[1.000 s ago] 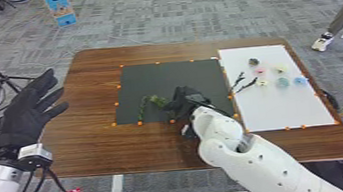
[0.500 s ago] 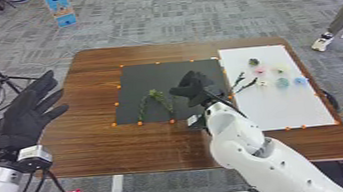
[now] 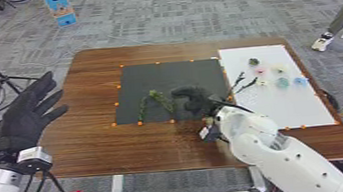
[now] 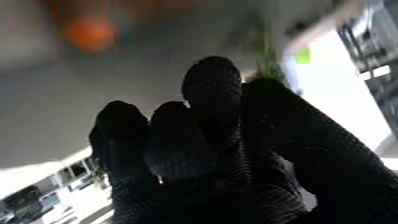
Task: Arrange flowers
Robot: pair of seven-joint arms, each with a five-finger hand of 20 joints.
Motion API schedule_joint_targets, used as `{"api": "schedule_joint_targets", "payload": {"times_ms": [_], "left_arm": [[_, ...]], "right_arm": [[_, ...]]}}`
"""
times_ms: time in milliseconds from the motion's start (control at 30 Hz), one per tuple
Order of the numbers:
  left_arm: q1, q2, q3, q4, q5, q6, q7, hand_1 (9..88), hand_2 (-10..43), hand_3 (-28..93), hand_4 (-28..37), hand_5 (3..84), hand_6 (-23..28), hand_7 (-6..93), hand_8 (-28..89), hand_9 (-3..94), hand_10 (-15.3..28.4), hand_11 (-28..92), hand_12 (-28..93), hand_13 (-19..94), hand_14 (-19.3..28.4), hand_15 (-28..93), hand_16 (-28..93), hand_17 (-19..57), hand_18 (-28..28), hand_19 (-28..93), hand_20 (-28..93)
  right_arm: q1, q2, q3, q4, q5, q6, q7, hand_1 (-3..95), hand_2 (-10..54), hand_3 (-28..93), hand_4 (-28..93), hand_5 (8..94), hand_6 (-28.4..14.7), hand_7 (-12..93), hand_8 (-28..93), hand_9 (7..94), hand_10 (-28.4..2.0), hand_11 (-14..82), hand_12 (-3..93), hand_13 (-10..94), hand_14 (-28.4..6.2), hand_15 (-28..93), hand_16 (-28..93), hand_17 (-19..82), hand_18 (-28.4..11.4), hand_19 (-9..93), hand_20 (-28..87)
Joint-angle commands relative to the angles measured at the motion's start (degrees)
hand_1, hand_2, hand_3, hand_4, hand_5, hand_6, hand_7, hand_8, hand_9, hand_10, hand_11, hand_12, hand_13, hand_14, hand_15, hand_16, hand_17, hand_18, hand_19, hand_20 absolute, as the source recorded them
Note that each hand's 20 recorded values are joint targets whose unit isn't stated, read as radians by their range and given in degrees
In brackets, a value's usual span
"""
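Observation:
In the head view, my left hand (image 3: 29, 114) is open with straight fingers, left of the table. My right hand (image 3: 197, 101) hovers over the right part of the black mat (image 3: 179, 73), relaxed and empty, just right of the green stems (image 3: 164, 100). These stems meet near the top and spread apart below. Two dark sprigs (image 3: 247, 85) lie at the white board's left side. Small flower heads sit on that board: a dark green one (image 3: 253, 61), a pink one (image 3: 260, 71) and blue ones (image 3: 282, 82). In the right wrist view my right hand (image 4: 213, 135) holds nothing.
The white board (image 3: 285, 109) lies along the right side of the brown table (image 3: 92, 91). Orange markers (image 3: 140, 123) line the mat and board edges. A black tripod (image 3: 4, 78) stands on the floor at the left.
My right hand has moved away from the stems, to the right, and then toward the near edge of the mat. The right-hand stem it partly covered is now uncovered. My left arm stays put.

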Motion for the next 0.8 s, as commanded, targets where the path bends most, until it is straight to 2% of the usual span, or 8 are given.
{"api": "schedule_joint_targets", "payload": {"times_ms": [33, 300, 667, 800], "left_arm": [[0.78, -0.73, -0.34, -0.7, -0.21, 0.48, 0.4, 25.5, -9.5, 62, -28.3, 21.8, 1.6, 14.5, -8, 16.5, 7.7, 10, 21, 15, 12.3, 8, 5, -12.0, 23.4, 38, 6], [1.2, -0.9, -0.59, -0.88, -0.24, 0.68, 0.49, 25.4, -9.5, 62, -28.3, 21.8, 1.6, 14.4, -8, 16.4, 7.6, 10, 21, 15, 12.2, 8, 5, -12.0, 23.4, 38, 7], [1.36, -1.07, -0.62, -0.97, -0.2, 0.8, 0.6, 25.6, -9.5, 62, -28.3, 21.8, 1.7, 14.2, -8, 16.4, 7.7, 10, 21, 15, 12.3, 8, 5, -12.1, 23.4, 38, 7], [1.07, -1.11, -0.52, -0.9, -0.16, 0.61, 0.34, 25.6, -9.5, 62, -28.3, 21.8, 1.7, 14.2, -8, 16.4, 7.7, 10, 21, 15, 12.3, 8, 5, -12.1, 23.4, 38, 7]], "right_arm": [[2.7, 2.86, -3.06, -1.11, -0.87, -2.67, 0.99, 28.2, 17.4, 92, -5, 34.5, 0.8, 13, -11, 79.3, -11.8, 56.3, 40.7, 77, -8.8, 84, 39, 50, -22.3, 93, 71], [4.08, 4.86, -5.61, -2.27, -2.3, -3.53, 0.67, 25.4, 19.5, 93, -5, 36.4, 0.6, 13, -12, 80.0, -11.8, 57.8, 39.4, 77, -8.7, 84, 39, 51, -22.4, 93, 72], [3.55, 6.37, -4.76, -4.07, -3.66, -3.33, 0.87, 24.8, 19.3, 93, -4, 38.0, 0.2, 13, -11, 79.9, -11.9, 58.1, 38.3, 78, -8.7, 84, 39, 51, -22.4, 93, 73], [0.02, 7.89, -1.24, -6.02, -4.21, 1.96, -0.5, 23.4, 19.2, 92, -6, 37.8, 0.1, 13, -11, 79.0, -12.5, 58.5, 35.3, 77, -8.9, 84, 40, 51, -22.5, 93, 72]]}}
